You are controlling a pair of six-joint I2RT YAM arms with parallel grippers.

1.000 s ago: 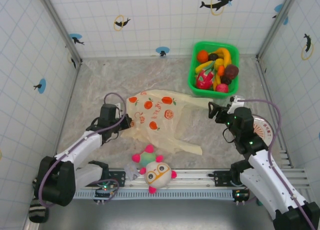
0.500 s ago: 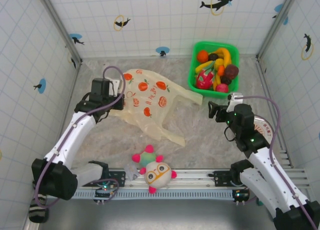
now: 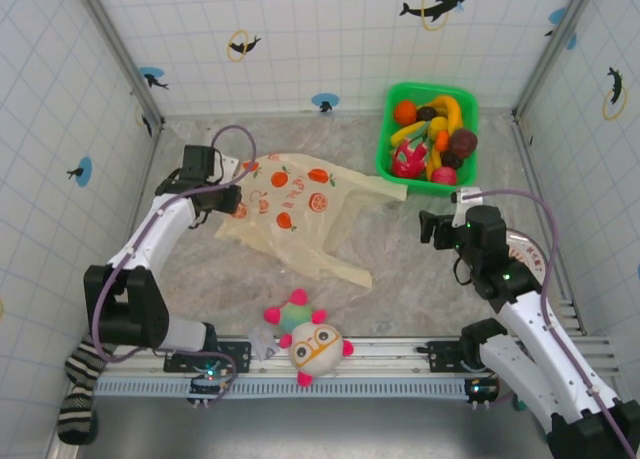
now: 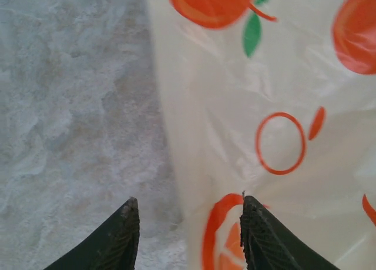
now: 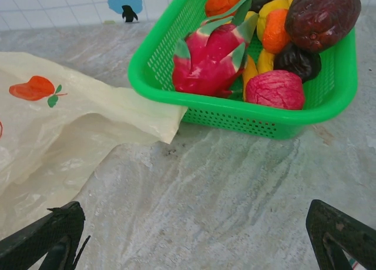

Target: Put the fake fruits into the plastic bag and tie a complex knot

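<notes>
Zero fruits [image 3: 441, 139] bagged: all sit in the far-right basket [image 5: 235, 114], bag [image 3: 290, 214] flat and untied, left pincer [image 4: 188, 202] and right pincer [image 5: 192, 208] both apart, empty.

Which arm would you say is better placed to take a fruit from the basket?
Right: the right pincer, open, faces the green basket of fake fruits; the left pincer is over the plastic bag, farther away.

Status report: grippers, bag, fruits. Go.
Left gripper open over plastic bag edge. Right gripper open, empty. Fake fruits in green basket; bag flat, untied, one corner against basket.
</notes>
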